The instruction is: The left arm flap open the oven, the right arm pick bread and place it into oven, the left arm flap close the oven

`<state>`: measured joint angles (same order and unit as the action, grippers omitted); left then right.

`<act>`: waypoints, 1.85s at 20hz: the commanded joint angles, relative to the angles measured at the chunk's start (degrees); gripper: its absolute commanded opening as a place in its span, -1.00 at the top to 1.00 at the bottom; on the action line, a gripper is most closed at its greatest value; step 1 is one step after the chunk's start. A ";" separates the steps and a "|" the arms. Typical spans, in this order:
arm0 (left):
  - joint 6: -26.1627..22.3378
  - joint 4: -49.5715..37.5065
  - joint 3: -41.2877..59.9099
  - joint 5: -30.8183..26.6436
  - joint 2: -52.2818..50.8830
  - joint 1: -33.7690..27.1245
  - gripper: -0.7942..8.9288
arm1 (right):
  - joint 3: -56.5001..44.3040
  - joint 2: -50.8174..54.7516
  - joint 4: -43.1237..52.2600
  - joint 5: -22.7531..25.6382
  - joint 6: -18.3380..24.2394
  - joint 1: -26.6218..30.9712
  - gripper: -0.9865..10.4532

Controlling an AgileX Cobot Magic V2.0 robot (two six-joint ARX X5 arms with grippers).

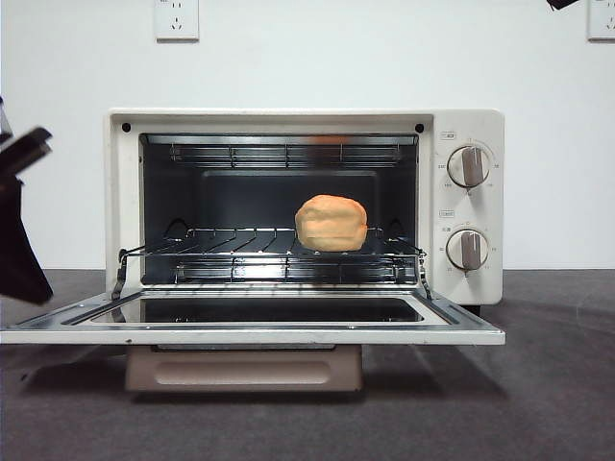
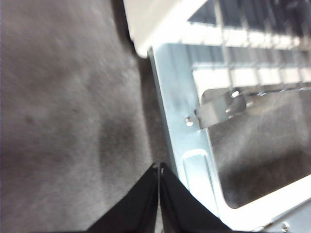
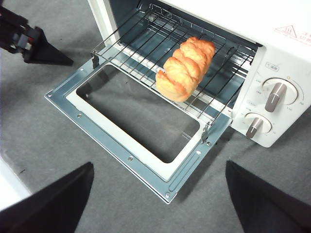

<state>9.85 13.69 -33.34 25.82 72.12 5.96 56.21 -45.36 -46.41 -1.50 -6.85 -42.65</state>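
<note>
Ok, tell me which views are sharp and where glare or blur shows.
Front view: sharp, with pale glare along the open door of the oven. Left wrist view: soft and blurred throughout, the left gripper dark. Right wrist view: crisp on the bread.

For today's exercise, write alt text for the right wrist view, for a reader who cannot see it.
A bread roll lies on the wire rack inside a white oven, whose door is folded down flat above the grey table. The right gripper hovers above, jaws wide open and empty; the left gripper moves beside the door.
</note>
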 commanded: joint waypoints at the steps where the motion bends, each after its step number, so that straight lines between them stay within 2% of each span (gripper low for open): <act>1: -0.31 -1.79 0.04 1.09 3.58 0.17 0.81 | 0.90 -0.22 0.26 0.02 0.37 -0.33 0.07; 5: -0.92 -3.13 0.04 1.27 7.30 0.22 0.81 | 0.90 -0.22 0.26 0.00 0.00 -0.33 0.07; 10: -1.64 -3.04 0.04 4.83 10.25 0.24 0.81 | 0.90 -0.22 0.31 0.02 -0.17 -0.33 0.07; 16: -1.60 -3.08 0.04 13.38 10.25 0.22 0.81 | 0.90 -0.22 0.31 0.02 -0.20 -0.33 0.07; 20: -1.18 -3.80 0.04 16.70 10.25 -0.07 0.81 | 0.90 -0.20 0.31 0.04 -0.20 -0.33 0.07; 24: 2.62 -8.85 0.02 19.56 9.94 -1.05 0.81 | 0.90 -0.22 0.31 0.04 -0.35 -0.33 0.07; 37: 10.27 -22.86 -0.02 19.69 4.63 -4.31 0.81 | 0.90 -0.22 0.48 0.02 -1.92 -0.33 0.07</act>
<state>18.98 -8.62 -32.56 45.15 76.42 1.80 56.21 -45.36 -46.46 -1.50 -7.97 -42.65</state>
